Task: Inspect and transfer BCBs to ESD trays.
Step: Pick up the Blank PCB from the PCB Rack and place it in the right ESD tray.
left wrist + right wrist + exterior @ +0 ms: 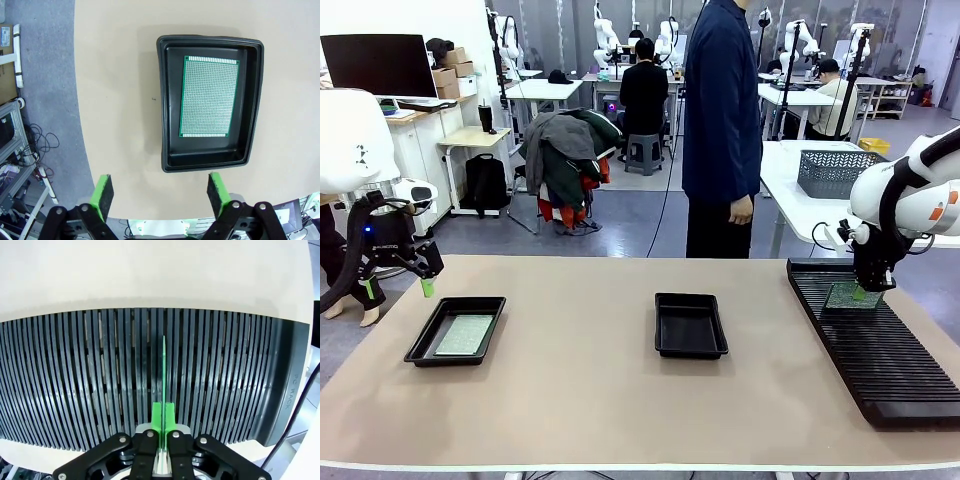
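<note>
A pale green BCB [466,334] lies flat in the left ESD tray [430,343]; the left wrist view looks down on that board [209,96] inside its tray [170,100]. My left gripper [395,288] hangs open above the table's left edge, fingers [103,194] spread wide, nothing between them. A second ESD tray [690,325] sits mid-table with nothing in it. Over the slotted rack [890,350] my right gripper [863,294] is shut on a BCB [844,295] standing upright; edge-on in the right wrist view, the board [164,370] runs up from the pinched pads [158,416].
A person in dark blue [722,120] stands at the table's far side, hand hanging. The long black ribbed rack [75,385] fills the table's right end. A grey mesh basket [835,172] sits on a table behind. Bare tabletop lies between the trays.
</note>
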You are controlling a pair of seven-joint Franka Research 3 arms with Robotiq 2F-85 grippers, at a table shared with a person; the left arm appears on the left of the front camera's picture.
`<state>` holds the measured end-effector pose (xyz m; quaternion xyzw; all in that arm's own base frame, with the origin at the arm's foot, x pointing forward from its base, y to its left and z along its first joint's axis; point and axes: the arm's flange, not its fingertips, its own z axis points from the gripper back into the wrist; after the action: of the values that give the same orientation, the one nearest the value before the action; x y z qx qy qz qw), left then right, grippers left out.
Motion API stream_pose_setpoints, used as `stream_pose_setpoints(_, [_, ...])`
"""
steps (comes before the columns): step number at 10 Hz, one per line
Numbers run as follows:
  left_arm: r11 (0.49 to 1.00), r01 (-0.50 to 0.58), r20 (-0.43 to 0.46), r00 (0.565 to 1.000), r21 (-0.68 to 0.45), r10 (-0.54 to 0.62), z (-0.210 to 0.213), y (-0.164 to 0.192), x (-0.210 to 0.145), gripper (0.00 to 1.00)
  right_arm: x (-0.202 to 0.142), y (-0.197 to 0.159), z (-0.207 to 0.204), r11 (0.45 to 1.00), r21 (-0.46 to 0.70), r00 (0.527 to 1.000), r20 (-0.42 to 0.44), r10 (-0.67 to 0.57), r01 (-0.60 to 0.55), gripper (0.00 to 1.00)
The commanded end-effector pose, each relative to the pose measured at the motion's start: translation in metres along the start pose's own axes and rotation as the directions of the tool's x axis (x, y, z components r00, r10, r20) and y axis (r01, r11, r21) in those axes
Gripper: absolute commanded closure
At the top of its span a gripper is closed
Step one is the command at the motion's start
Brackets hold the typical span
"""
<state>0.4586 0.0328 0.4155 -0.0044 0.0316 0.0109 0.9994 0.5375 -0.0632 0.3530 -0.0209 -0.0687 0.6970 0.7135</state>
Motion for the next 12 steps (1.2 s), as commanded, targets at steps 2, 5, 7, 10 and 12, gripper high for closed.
stream_pose_setpoints(2, [1.000, 0.001, 0.000, 1.000, 0.001, -0.001, 0.000, -0.001, -0.001, 0.00, 0.001, 0.000, 0.000, 1.000, -0.002, 1.000, 0.000, 0.001, -0.001, 1.00])
stream_pose_setpoints(5, [1.000, 0.001, 0.000, 1.000, 0.001, -0.001, 0.000, -0.001, -0.001, 0.00, 0.001, 0.007, 0.020, 1.000, -0.009, 1.000, -0.010, 0.010, -0.011, 1.00])
stream_pose_setpoints(7, [1.000, 0.001, 0.000, 1.000, 0.001, -0.001, 0.000, -0.001, -0.001, 0.00, 0.002, 0.022, 0.074, 0.998, -0.051, 0.999, -0.037, 0.021, -0.023, 1.00])
stream_pose_setpoints(10, [1.000, 0.001, 0.000, 1.000, 0.001, -0.001, 0.000, -0.001, -0.001, 0.00, 0.013, 0.048, 0.173, 0.999, -0.036, 0.996, -0.090, 0.015, -0.019, 1.00])
stream_pose_setpoints(12, [1.000, 0.001, 0.000, 1.000, 0.001, -0.001, 0.000, -0.001, -0.001, 0.00, 0.019, 0.066, 0.230, 0.999, -0.035, 0.996, -0.088, -0.032, 0.029, 1.00])
